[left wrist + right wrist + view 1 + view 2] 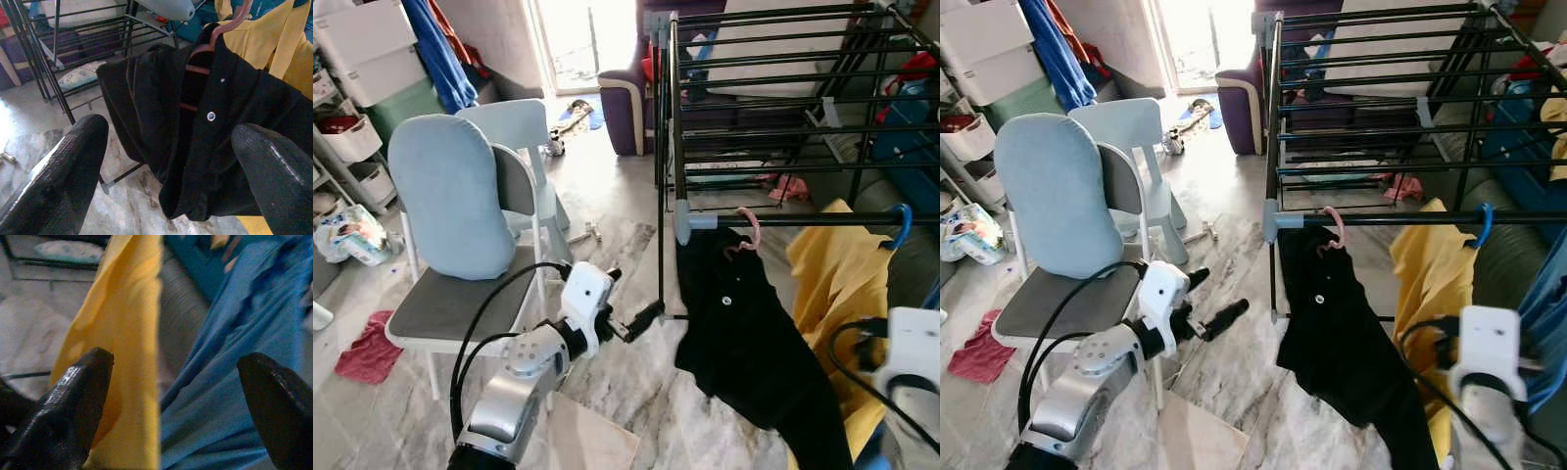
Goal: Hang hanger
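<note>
Black drying rack (783,127) stood ahead; black shirt (744,323) hung on its front rail (803,221) from a pink hanger (748,230), yellow garment (837,294) just beside it on a blue hanger (901,225). Hang looked done. Left gripper (166,161) sat spread, empty, near the shirt; right gripper (176,396) also spread, empty.

Matt black cloth shirt (744,333); glossy pink plastic hanger (748,231); black metal rack (773,88); polished marble floor (626,245)
</note>
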Tool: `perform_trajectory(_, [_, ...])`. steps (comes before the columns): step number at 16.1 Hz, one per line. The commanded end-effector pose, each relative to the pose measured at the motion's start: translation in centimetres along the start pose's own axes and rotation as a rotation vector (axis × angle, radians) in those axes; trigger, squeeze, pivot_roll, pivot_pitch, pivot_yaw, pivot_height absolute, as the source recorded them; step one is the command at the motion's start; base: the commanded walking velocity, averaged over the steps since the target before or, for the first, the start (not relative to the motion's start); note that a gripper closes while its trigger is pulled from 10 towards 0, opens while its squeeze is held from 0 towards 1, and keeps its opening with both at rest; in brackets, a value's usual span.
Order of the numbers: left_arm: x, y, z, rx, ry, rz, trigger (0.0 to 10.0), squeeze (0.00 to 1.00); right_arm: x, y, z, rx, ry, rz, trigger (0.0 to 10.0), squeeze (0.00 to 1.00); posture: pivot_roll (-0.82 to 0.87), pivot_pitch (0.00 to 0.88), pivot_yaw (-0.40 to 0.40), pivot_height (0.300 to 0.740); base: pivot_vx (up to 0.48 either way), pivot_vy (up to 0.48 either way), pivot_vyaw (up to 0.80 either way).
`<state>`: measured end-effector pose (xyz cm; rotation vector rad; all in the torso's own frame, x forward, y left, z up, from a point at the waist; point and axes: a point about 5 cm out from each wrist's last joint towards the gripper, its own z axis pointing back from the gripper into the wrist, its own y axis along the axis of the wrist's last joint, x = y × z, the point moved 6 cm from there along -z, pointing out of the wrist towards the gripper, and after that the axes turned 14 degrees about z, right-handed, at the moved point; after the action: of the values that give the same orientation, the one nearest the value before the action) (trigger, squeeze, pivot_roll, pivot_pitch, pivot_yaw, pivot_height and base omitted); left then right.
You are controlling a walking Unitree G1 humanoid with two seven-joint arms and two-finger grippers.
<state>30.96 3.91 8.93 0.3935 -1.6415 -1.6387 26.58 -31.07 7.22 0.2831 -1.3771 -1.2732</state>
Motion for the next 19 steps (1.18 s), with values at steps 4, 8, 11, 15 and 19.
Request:
perform_trajectory(4, [0.0,-0.5,0.2,-0.029,-0.004,-0.008,10.0,0.0,-2.0,1.1,-4.2,-0.039,0.135,-0.063,0.0,0.0,-0.23,0.0,0.089,0.74,0.0,0.0,0.0])
perform_trajectory(8, [0.2,-0.7,0.3,-0.036,-0.009,-0.012,10.0,0.0,-2.1,1.4,-6.2,-0.089,0.109,-0.124,0.0,0.0,-0.22,0.0,0.081,0.74,0.0,0.0,0.0])
perform_trajectory(11, [0.5,-0.9,0.2,-0.048,-0.023,-0.021,10.0,0.0,-2.3,-0.1,-5.7,-0.138,0.101,-0.14,0.0,0.0,-0.22,0.0,0.088,0.74,0.0,0.0,0.0])
perform_trajectory(15, [0.4,-0.6,-0.1,-0.037,-0.013,-0.017,10.0,0.0,-1.3,0.1,-6.0,-0.121,0.069,-0.128,0.0,0.0,-0.22,0.0,0.089,0.74,0.0,0.0,0.0])
perform_trajectory(19, [0.3,-0.2,-0.4,-0.021,0.005,-0.033,10.0,0.0,-1.4,1.1,-6.1,-0.073,0.066,-0.139,0.0,0.0,-0.21,0.0,0.091,0.74,0.0,0.0,0.0])
